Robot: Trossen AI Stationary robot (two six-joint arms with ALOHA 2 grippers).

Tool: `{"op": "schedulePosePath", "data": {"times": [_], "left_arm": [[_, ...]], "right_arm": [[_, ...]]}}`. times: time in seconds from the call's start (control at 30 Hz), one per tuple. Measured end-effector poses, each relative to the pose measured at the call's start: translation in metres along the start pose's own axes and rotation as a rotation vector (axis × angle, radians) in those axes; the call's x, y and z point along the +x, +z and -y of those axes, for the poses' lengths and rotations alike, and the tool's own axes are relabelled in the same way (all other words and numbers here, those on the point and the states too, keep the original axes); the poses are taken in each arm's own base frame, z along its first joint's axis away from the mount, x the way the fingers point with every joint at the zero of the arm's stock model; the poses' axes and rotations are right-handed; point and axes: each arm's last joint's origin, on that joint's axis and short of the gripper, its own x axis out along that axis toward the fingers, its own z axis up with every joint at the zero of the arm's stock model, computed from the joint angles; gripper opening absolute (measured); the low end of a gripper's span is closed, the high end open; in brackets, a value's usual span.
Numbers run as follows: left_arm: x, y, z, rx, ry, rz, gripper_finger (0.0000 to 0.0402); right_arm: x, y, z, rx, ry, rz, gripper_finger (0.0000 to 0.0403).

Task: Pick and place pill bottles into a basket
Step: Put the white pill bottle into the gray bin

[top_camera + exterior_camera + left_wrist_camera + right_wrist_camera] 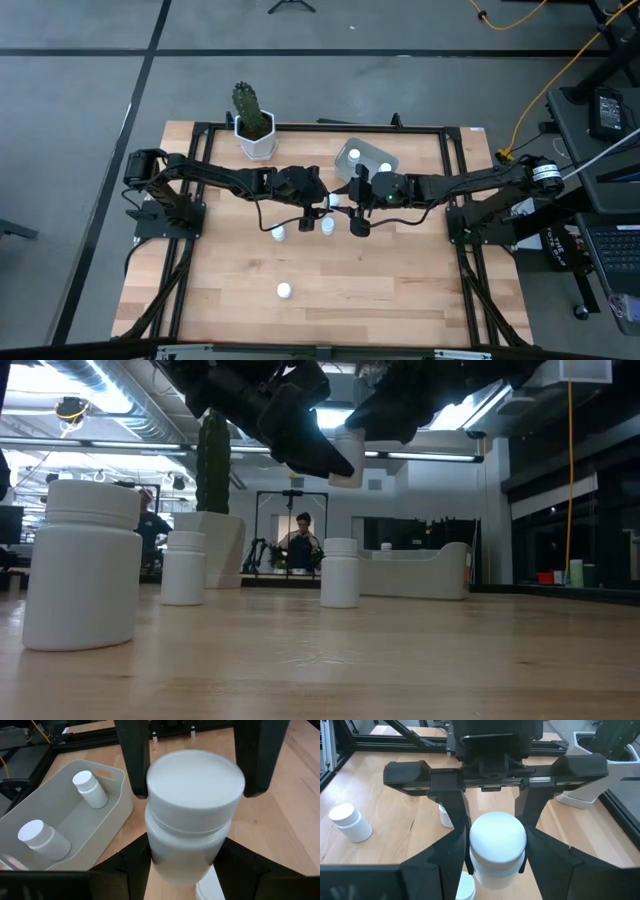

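The two claws meet above the middle of the table, just in front of the tray (349, 153), with one pill bottle (498, 846) between them. The left gripper (322, 198) reaches in from the cactus pot's (258, 141) side of the tray and is clenched on the bottle's body. The right gripper (348, 195) comes from the opposite side, its fingers (134, 762) around the cap of the same bottle but not yet closed on it, so only the left is grasping it. From table height the bottle hangs well clear of the wood, upright.

The tray already holds two bottles (90, 787) – both standing upright on its floor, apart from each other.

Three more bottles stand on the table on the side of the grippers away from the tray: one (327, 228) just beside the claws, one (278, 234) near it, and one (284, 291) much farther from the tray – alone near the front edge.
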Motion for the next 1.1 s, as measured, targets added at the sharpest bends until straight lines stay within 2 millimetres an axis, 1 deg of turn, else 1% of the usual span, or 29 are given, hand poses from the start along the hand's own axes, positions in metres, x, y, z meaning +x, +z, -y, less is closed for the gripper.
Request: {"op": "schedulePosePath", "data": {"times": [0.37,0.67,0.9,1.1], "left_arm": [[0.0000,0.0019,-0.0003,0.001,0.003,0.022,0.0185],[0.0000,0.0019,-0.0003,0.001,0.003,0.021,0.0185],[0.0000,0.0019,-0.0003,0.021,0.004,0.021,0.0185],[0.0000,0.0019,-0.0004,0.025,0.004,0.021,0.0190]], "right_arm": [[0.0000,-0.0004,0.0000,-0.024,-0.001,-0.005,0.0200],[0.0000,-0.0002,0.0001,-0.051,-0.003,-0.002,0.0149],[0.0000,-0.0002,0.0001,-0.055,-0.003,-0.002,0.0155],[0.0000,-0.0001,0.0001,-0.055,-0.003,-0.001,0.0148]]}}
